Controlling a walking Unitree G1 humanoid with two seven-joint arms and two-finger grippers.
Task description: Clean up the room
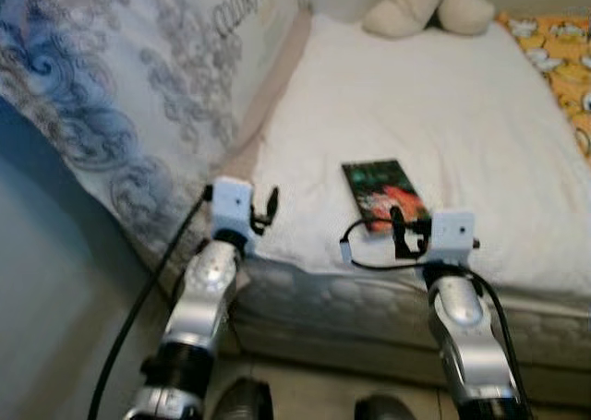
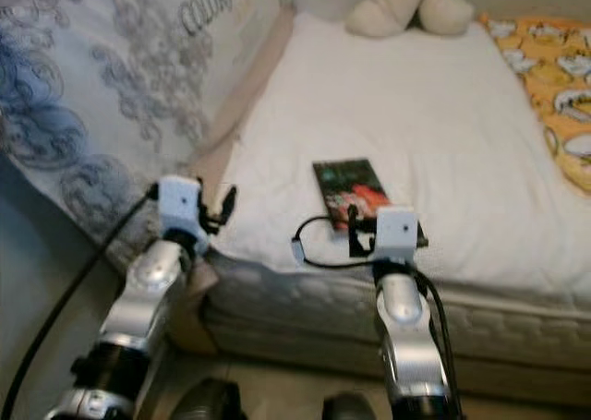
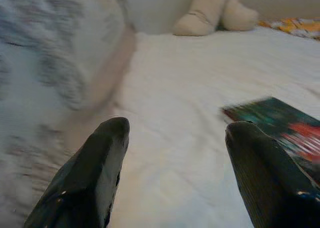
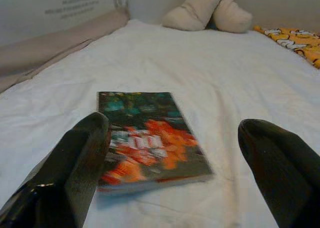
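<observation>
A thin book (image 1: 381,191) with a dark green and orange cover lies flat on the white bed (image 1: 434,115), near its front edge. My right gripper (image 4: 182,163) hovers just in front of the book (image 4: 147,138), open, with nothing between its two fingers (image 4: 75,163). My left gripper (image 3: 175,153) is open too, held over the bed's front left corner, with the book (image 3: 280,125) off to its right. In the head view the right wrist (image 1: 450,235) sits at the book's near edge and the left wrist (image 1: 231,208) at the corner.
A blue-and-white patterned quilt (image 1: 111,78) is piled along the bed's left side. A beige plush toy (image 1: 429,5) sits at the far end, and an orange patterned blanket (image 1: 563,60) covers the right edge. Tiled floor (image 1: 305,392) lies below the mattress.
</observation>
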